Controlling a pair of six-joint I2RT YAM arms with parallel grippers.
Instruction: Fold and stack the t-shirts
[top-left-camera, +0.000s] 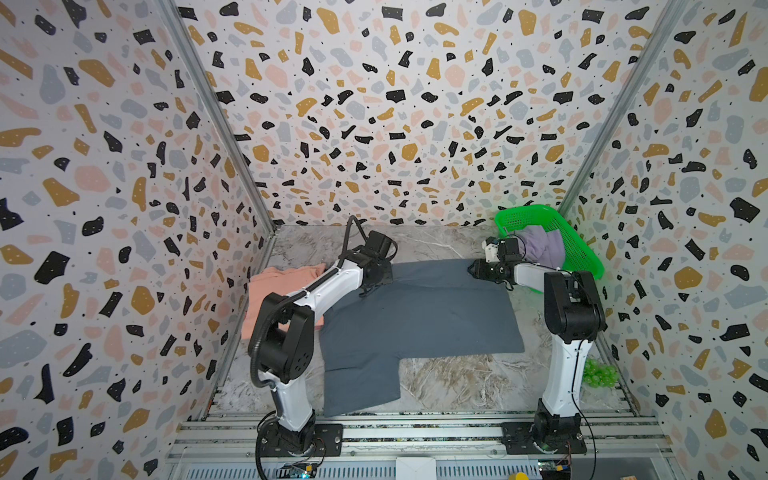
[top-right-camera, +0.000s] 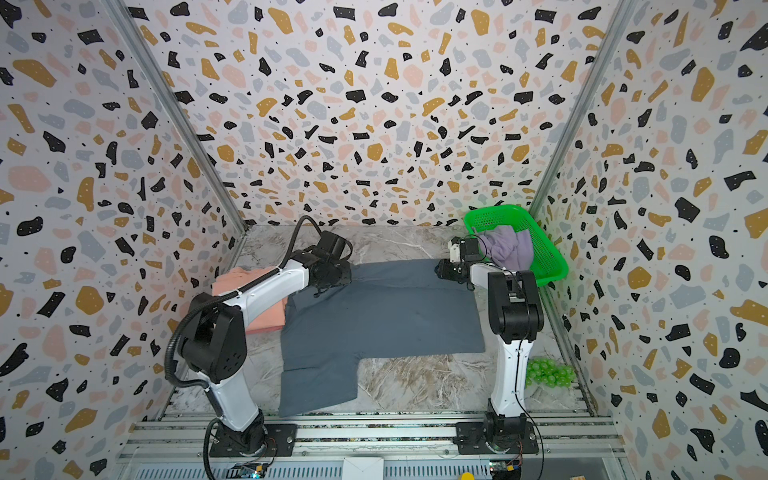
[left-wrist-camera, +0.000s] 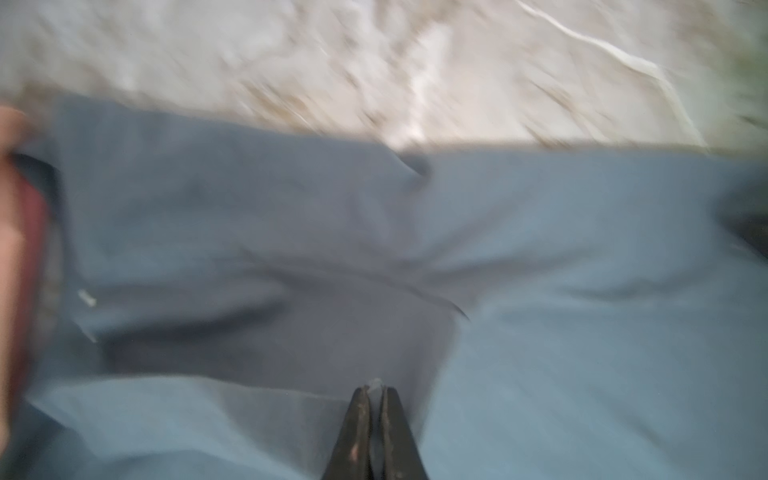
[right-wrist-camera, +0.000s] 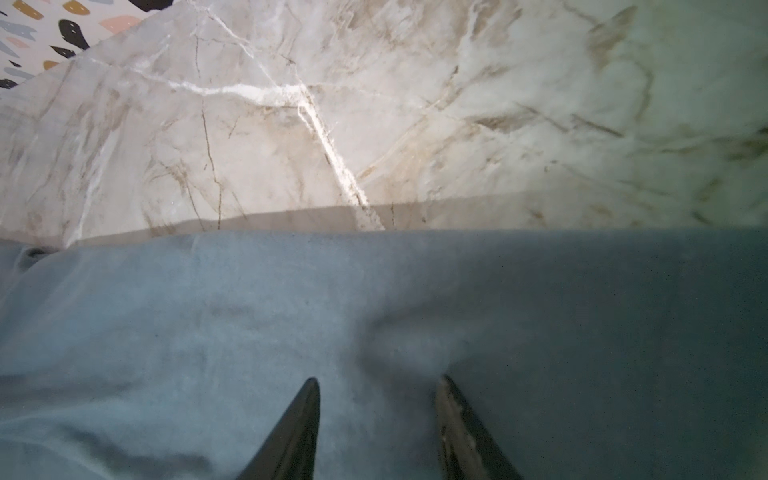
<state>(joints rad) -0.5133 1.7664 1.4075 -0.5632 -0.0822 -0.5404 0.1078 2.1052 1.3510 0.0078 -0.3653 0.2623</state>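
Observation:
The dark slate-grey t-shirt (top-left-camera: 415, 316) (top-right-camera: 382, 316) lies spread on the marble table, one sleeve reaching toward the near edge. My left gripper (top-left-camera: 370, 286) (top-right-camera: 322, 291) (left-wrist-camera: 375, 388) is over the shirt's far part, jaws pressed together with a pale sliver of cloth between the tips. My right gripper (top-left-camera: 469, 269) (top-right-camera: 436, 268) (right-wrist-camera: 380, 380) stands open on the shirt's far right corner, grey cloth (right-wrist-camera: 208, 311) between its fingers. The salmon-pink t-shirt (top-left-camera: 274, 286) (top-right-camera: 266, 320) lies folded at the left, partly under my left arm. The pale lilac t-shirt (top-left-camera: 544, 247) (top-right-camera: 511, 249) is bunched in the basket.
A bright green mesh basket (top-left-camera: 577, 245) (top-right-camera: 544, 249) stands tilted in the far right corner. Green balls (top-left-camera: 598, 374) (top-right-camera: 548, 374) lie by the right wall near my right arm's base. Bare marble (top-left-camera: 457, 374) shows in front of the shirt. Patterned walls close in three sides.

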